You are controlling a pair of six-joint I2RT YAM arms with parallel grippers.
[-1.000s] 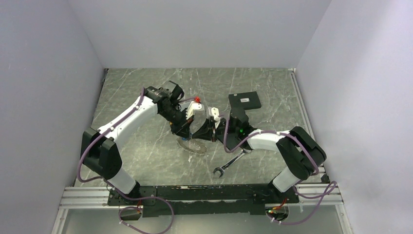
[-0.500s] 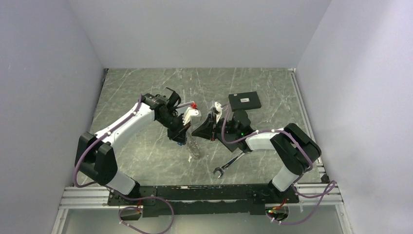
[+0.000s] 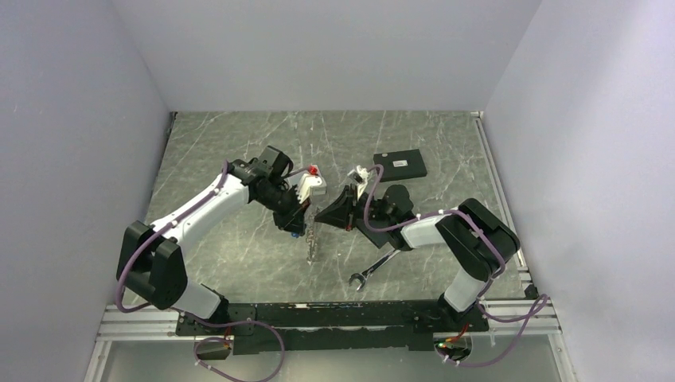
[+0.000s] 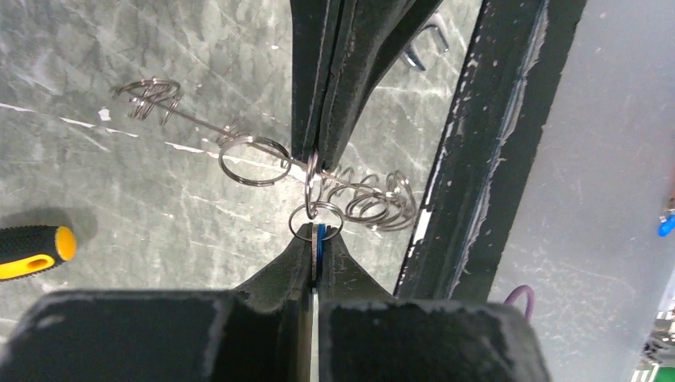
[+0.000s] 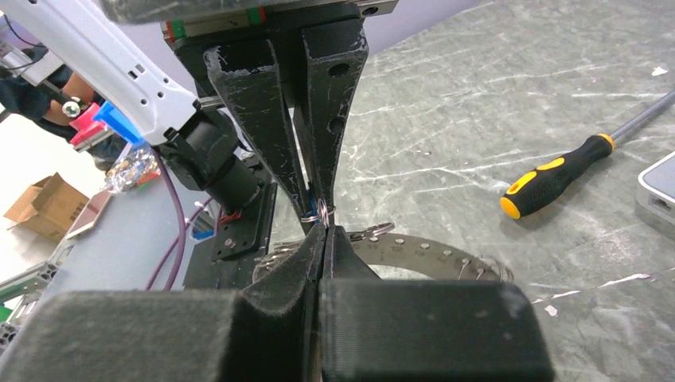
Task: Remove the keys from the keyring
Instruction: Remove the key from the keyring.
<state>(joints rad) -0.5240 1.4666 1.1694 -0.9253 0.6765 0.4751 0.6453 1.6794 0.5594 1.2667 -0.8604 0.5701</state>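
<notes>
Two arms reach in from the near edge of the table (image 3: 239, 247). Nearest to you, the wrench (image 3: 374, 267) lies flat, well apart from the work.

Just beyond it, the keyring (image 3: 312, 243) hangs edge-on between the two claws. You cannot tell whether its lower edge touches the table.

- **Left gripper** (image 4: 317, 247): its fingers are pressed together on the blue tagged piece (image 4: 319, 232), which carries a small loop.
- **Right gripper** (image 4: 313, 151): it meets the left one tip to tip, its fingers pinching the keyring wire.
- **Keys** (image 4: 370, 203): the rest sit bunched along the wire beside the pinch, and they show here as small wire loops.

Farther back lie the screwdriver (image 5: 549, 181) and the black flat rectangle (image 3: 400, 165), both clear of the claws.

Hazards to expect from here:

1. **Slip.** Both grips sit on thin metal. A pull across the wire instead of along it is likely to drag the ring out of the right claw and drop it.
2. **Jam.** The loop may bind at the ring's split, and forcing it could bend the wire.
3. **Contact.** The fingertips almost touch, so a small misalignment may make them collide.
4. **Crowding.** The bunched keys may slide into the pinch point.
</notes>
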